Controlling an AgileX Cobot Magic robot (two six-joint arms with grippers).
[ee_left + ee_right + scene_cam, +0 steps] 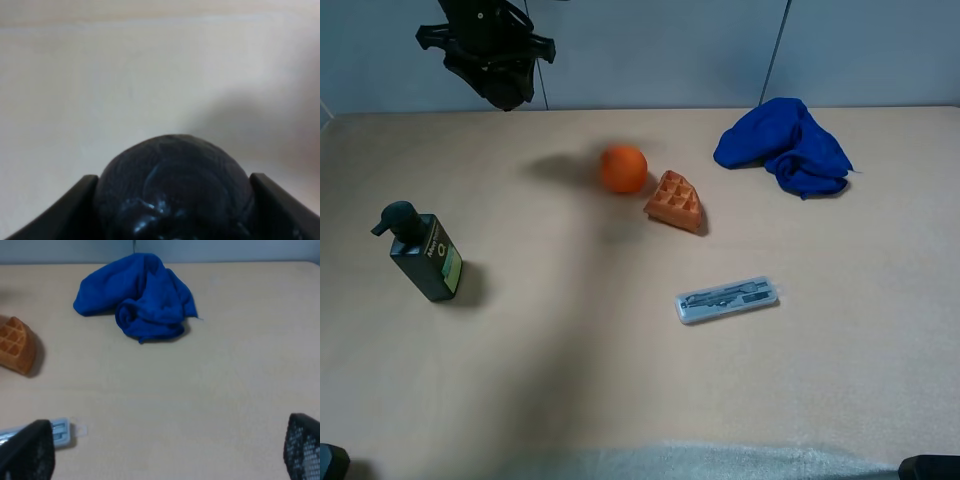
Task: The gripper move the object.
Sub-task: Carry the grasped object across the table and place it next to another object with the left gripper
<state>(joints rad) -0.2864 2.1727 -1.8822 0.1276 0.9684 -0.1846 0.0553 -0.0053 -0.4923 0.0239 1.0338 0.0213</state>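
Ball (172, 165), black, clenched between the two fingers (70, 212) of the left gripper (175, 212); it fills the gap from one finger to the other and touches both; its far side bulges out past the fingertips toward the table (620, 400). We find the outline nearly round, so no long axis and no pointing direction can be told; the skin is dark and faintly wrinkled, with small glossy highlights on the part nearest the camera.

In the high view the left gripper hangs raised over the far left part of the table, against the grey-blue wall; its soft shadow (560, 165) falls just beside the orange (623, 168); we cannot pick the ball out clearly from the black claw in that view.

The right gripper (165, 452) stands spread wide and holds nothing; its black fingertips show a meshed texture.

On the matte tan table we note: the smooth round orange; a ridged orange-brown waffle wedge (676, 202) just beside it; a crumpled blue cloth (785, 147) near the far right edge; a dark green pump bottle (423, 252), upright, at the left; a flat clear plastic case (728, 299) lying near the middle, well apart from the bottle.
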